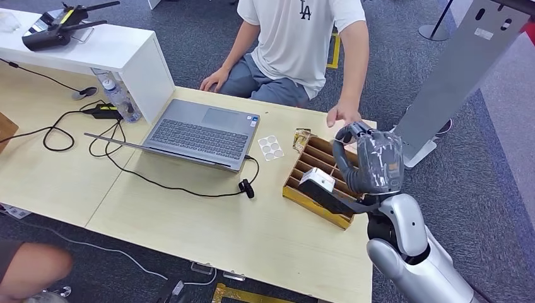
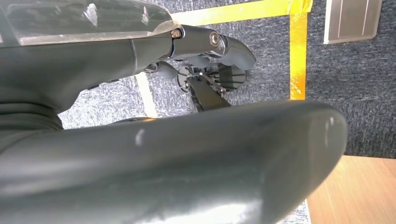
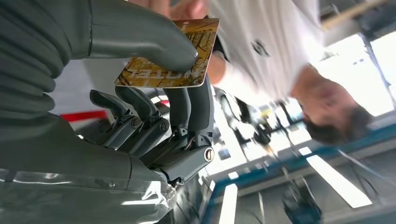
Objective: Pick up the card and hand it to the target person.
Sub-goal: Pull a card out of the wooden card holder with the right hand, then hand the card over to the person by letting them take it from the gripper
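The right hand [image 3: 154, 107] pinches the gold hotel card [image 3: 170, 53] between its thick thumb and its darker fingers [image 3: 196, 105], the card standing out past the fingertips toward the person in the white T-shirt [image 3: 266, 46]. At the top of the right wrist view, the person's fingers [image 3: 182, 8] are at the card's far edge, touching it or just short of it; which one cannot be told.

In the head view the right hand [image 1: 373, 161] is raised at centre right of the frame, above the wooden slotted card tray [image 1: 301, 183], with the person's hand [image 1: 344, 115] just beyond it. The tray sits near the right end of a pale wooden table [image 1: 208, 221], which also carries an open grey laptop [image 1: 202, 132], black cables [image 1: 126, 164] and a sheet of round stickers [image 1: 270, 148]. A white shelf [image 1: 113, 53] occupies the upper left of the frame, over blue-grey carpet [image 1: 492, 177].

The card's face reads plainly from the right wrist, whereas the head view has the hand's back covering it. The left wrist view shows the left hand [image 2: 205, 65] with its fingers curled in on nothing, above carpet marked with yellow tape [image 2: 297, 51].
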